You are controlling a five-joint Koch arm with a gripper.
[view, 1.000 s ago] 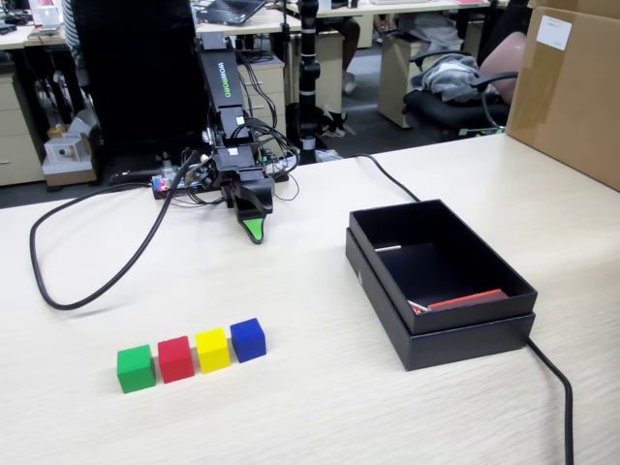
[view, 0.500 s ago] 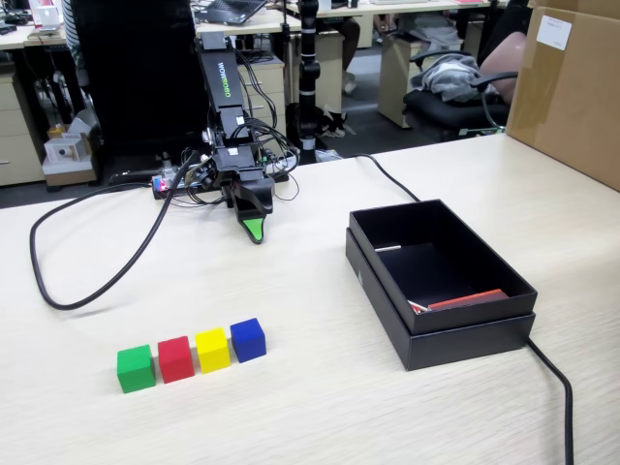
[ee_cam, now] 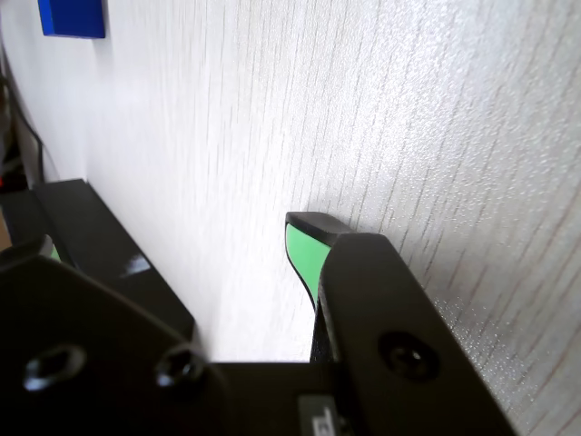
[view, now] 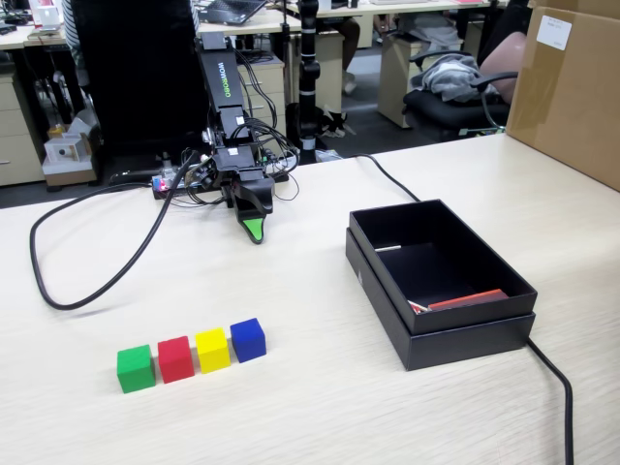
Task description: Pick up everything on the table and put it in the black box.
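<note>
Claw (view: 254, 231) hung low over the table (view: 320, 407), tip pointed down and toward the camera, well apart from every cube. In the fixed view only one green-lined tip showed, the jaws one behind the other. In the wrist view one green pad (ee_cam: 304, 259) was plain and a sliver of green showed at the far left edge behind the black housing; cannot tell how far apart the jaws stood. Nothing was held.

From the claw, the four cubes lay at roughly 6 to 7 o'clock in the fixed view, in a tidy row, sides touching or nearly so: green cube (view: 136, 368), red cube (view: 175, 359), yellow cube (view: 212, 350), blue cube (view: 248, 340). The blue was nearest the arm and the only one caught in the wrist view (ee_cam: 72, 17). The neat row reads as a set-out start, none yet moved, by my judgement.

Black box (view: 455, 329) sat at about 4 o'clock from the claw, open-topped, nested in its own lid; this probably lifts its rim. It was matte card with sharp corners. No cubes were inside, only a thin reddish strip (view: 467, 300) and small whitish bits.

Cubes were plain, solid-coloured, hard-edged. The tabletop was pale wood grain, smooth. A black cable (view: 97, 262) looped at 9 o'clock.
</note>
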